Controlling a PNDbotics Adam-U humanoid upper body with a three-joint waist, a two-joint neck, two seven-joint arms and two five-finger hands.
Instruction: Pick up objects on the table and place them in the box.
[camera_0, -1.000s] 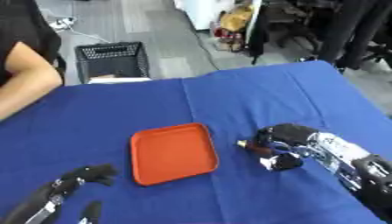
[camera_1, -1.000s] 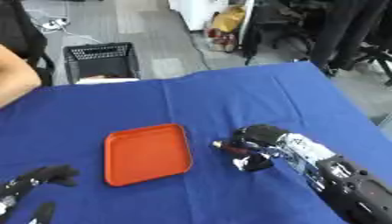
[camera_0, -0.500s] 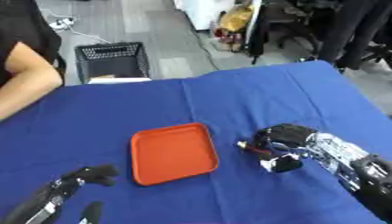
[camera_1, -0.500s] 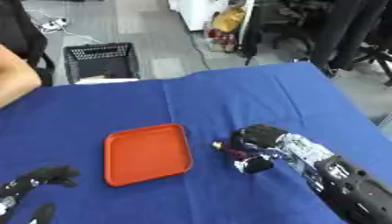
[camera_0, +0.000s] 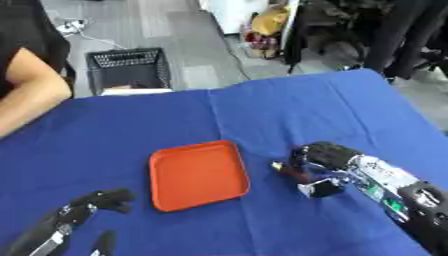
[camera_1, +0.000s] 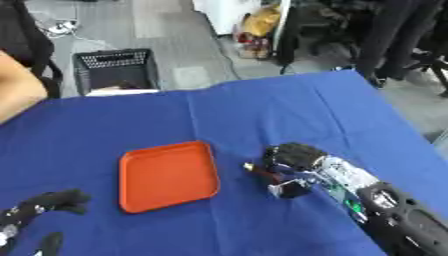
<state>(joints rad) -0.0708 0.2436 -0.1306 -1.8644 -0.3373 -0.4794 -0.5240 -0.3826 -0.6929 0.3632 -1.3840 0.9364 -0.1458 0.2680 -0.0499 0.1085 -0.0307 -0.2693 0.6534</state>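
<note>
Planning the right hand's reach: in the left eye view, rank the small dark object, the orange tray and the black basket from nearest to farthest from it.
1. Small dark object: at the right hand's fingers.
2. Orange tray: to the hand's left, mid-table.
3. Black basket: on the floor beyond the table's far edge.

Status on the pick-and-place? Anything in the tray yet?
Nothing done yet: the orange tray holds nothing. In hand: the right hand is curled around a small dark object on the blue table, right of the tray. Left: carrying it over and dropping it in. The left hand idles at lower left.
</note>
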